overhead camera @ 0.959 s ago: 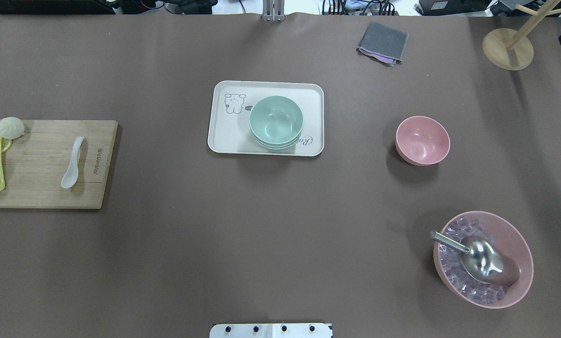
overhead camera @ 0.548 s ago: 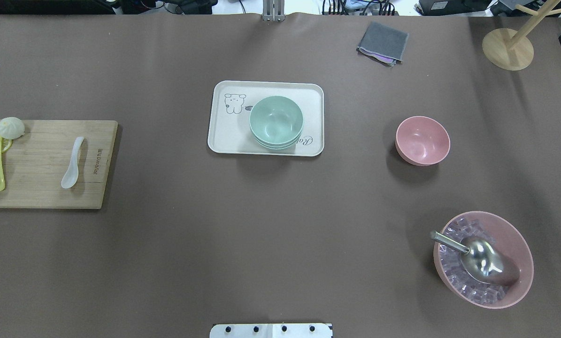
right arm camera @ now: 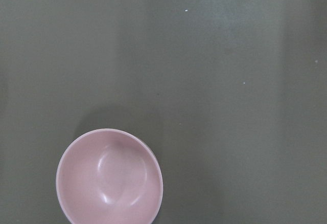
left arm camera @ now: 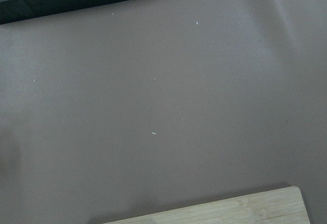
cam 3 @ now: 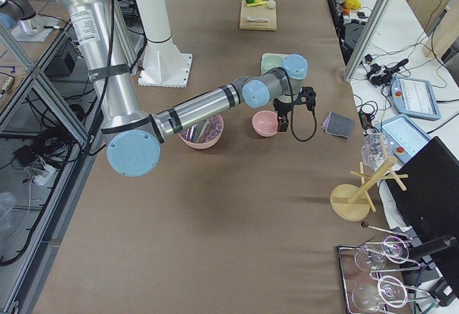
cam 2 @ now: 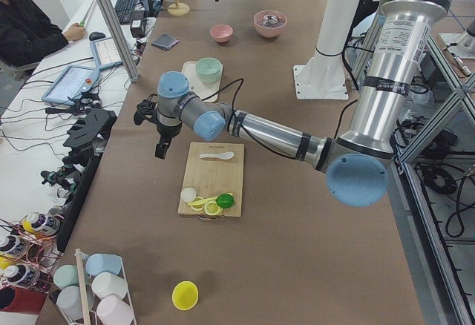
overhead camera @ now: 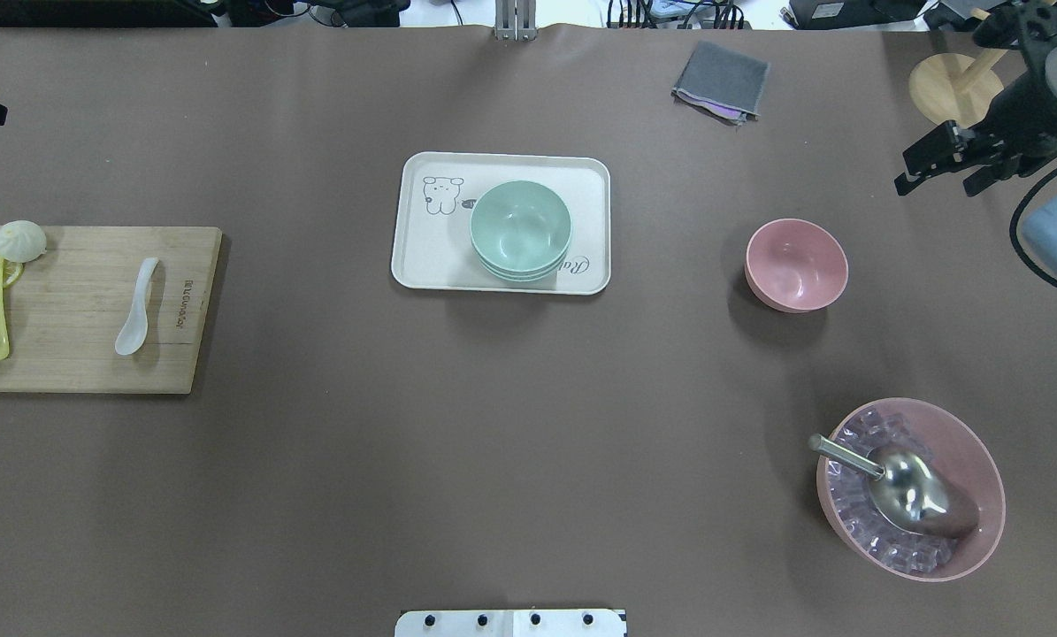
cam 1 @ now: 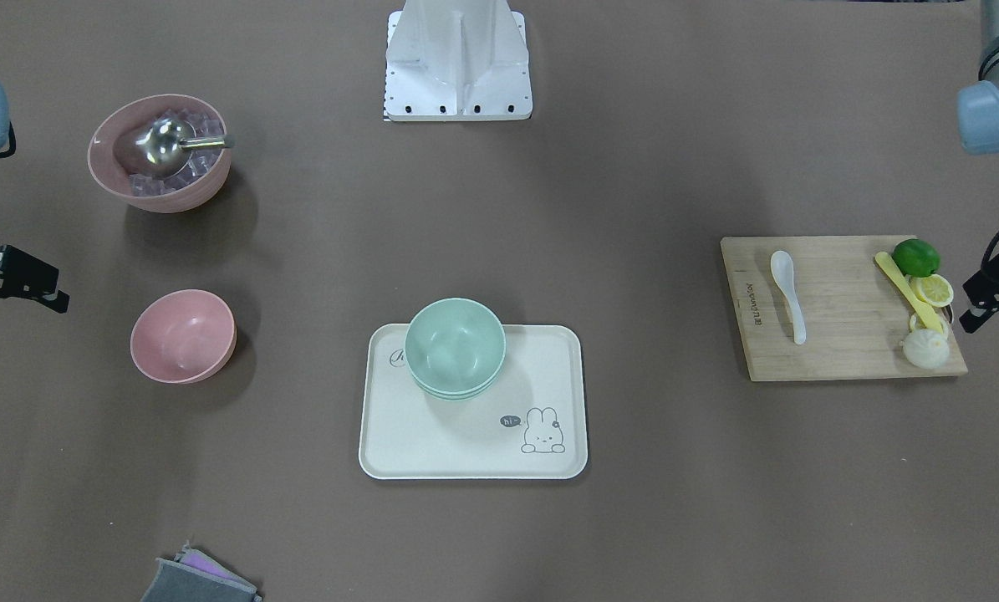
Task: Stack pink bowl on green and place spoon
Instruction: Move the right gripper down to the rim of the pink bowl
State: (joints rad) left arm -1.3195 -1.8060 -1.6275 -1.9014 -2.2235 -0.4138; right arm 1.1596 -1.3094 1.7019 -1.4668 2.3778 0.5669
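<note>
1. Right jaws wide, empty, near the counter's far-right corner. The pink bowl (overhead camera: 796,265) sits upright well apart from them, toward centre.
2. Left jaws wide, empty, at the left edge. The white spoon (overhead camera: 136,307) lies on the cutting board (overhead camera: 68,354), apart from them.
3. Green bowls (overhead camera: 521,228) on the tray (overhead camera: 422,257), counter centre.

Even bright light, soft shadows, sharp focus
</note>
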